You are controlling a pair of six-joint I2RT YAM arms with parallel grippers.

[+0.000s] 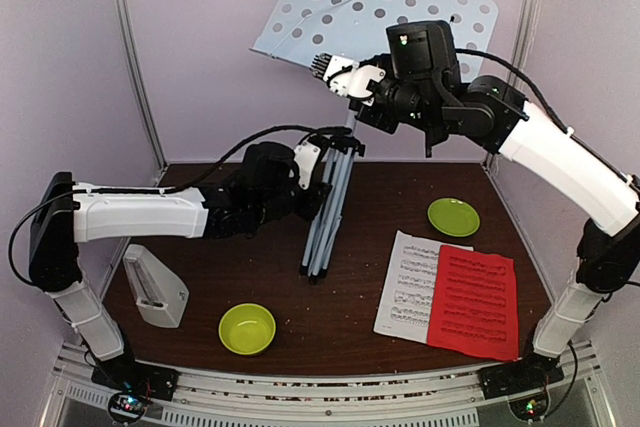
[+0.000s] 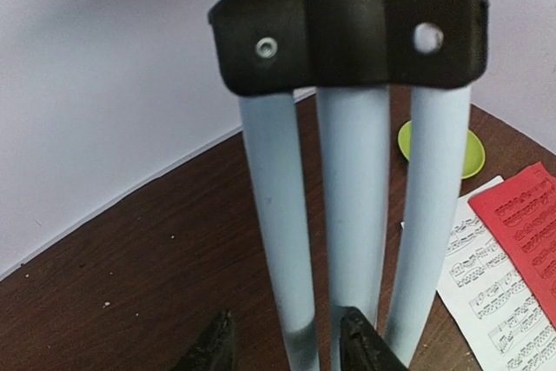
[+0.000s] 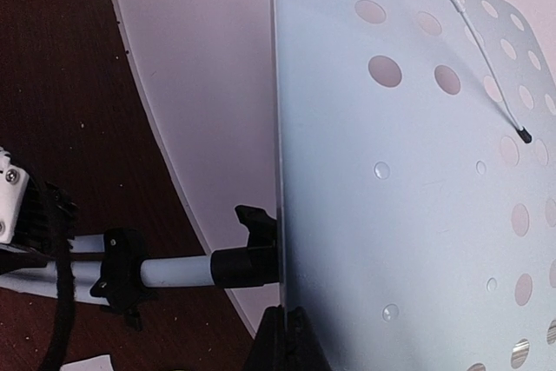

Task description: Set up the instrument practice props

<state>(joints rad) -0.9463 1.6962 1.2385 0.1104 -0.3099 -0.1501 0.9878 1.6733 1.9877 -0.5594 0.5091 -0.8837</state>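
The pale perforated music stand stands at the back, its desk (image 1: pixel 380 12) tilted and its tripod legs (image 1: pixel 325 222) folded together on the table. My left gripper (image 1: pixel 318 162) is open around one pale-blue leg (image 2: pixel 278 215), just below the black hub (image 2: pixel 347 23); its fingertips (image 2: pixel 217 349) stand clear of the leg on both sides. My right gripper (image 1: pixel 335 67) is shut on the desk's edge (image 3: pixel 280 215). The red sheet (image 1: pixel 473 302) overlaps the white sheet (image 1: pixel 405 282) at the front right. The grey metronome (image 1: pixel 155 287) sits at the front left.
A lime-green bowl (image 1: pixel 247 328) sits at the front centre. A flat green plate (image 1: pixel 453 216) lies right of the stand and shows in the left wrist view (image 2: pixel 434 145). Pale walls close the back and sides.
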